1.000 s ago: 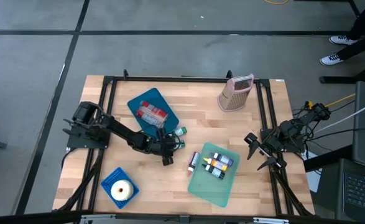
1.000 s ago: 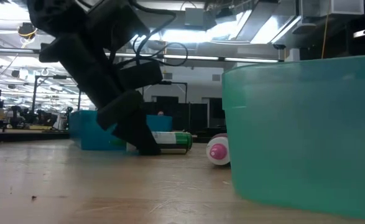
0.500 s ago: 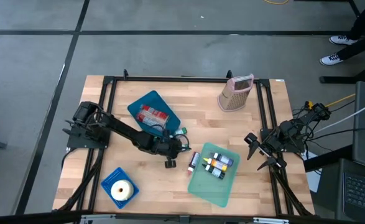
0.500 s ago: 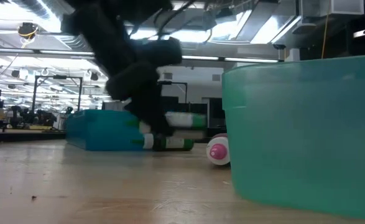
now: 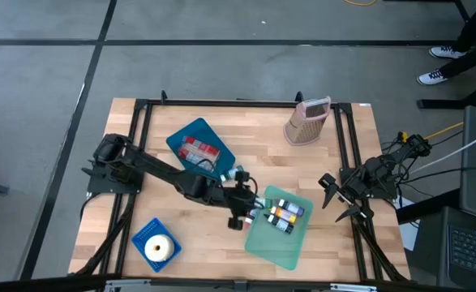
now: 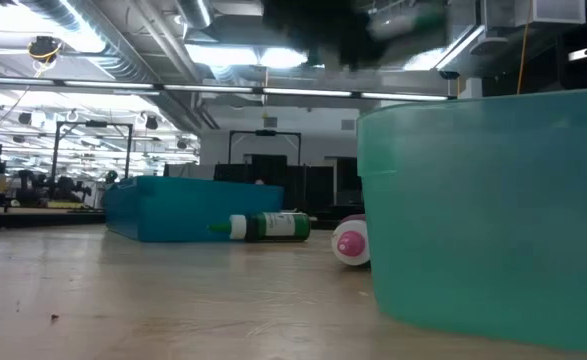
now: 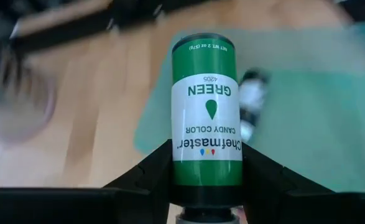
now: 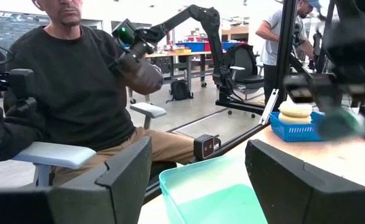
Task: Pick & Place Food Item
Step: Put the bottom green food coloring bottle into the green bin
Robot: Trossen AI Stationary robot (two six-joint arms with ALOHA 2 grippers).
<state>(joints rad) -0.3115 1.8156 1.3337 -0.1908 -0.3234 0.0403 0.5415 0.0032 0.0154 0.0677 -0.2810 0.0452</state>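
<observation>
My left gripper [image 5: 239, 212] is shut on a green food-colouring bottle [image 7: 206, 109] with a white label. It holds the bottle in the air beside the left rim of the teal tray [image 5: 290, 247]. The tray holds several small bottles [image 5: 282, 212]. A second green bottle [image 6: 268, 226] lies on its side on the wood, and a pink-capped bottle [image 6: 350, 243] lies near it. My right gripper [image 5: 335, 199] waits open at the table's right edge. My left gripper pinches the green bottle between its two fingers [image 7: 150, 177] at the cap end of the body [image 7: 206, 180]. The bottle lies along the fingers, its base pointing away from the wrist. The fingers slant down from the table's left. The bottle is lifted clear of the table.
A blue tray [image 5: 181, 134] with a red packet lies behind the left arm. A blue basket [image 5: 143, 237] with a pale round bun stands near the front left. A pink grater [image 5: 306, 122] stands at the far right. A person sits beyond the table [image 8: 76, 93].
My left gripper has risen from the table with one green bottle and carried it toward the teal tray on the right, rolling as it went. The bottle is now lifted clear. The other green bottle has stayed on the wood.
</observation>
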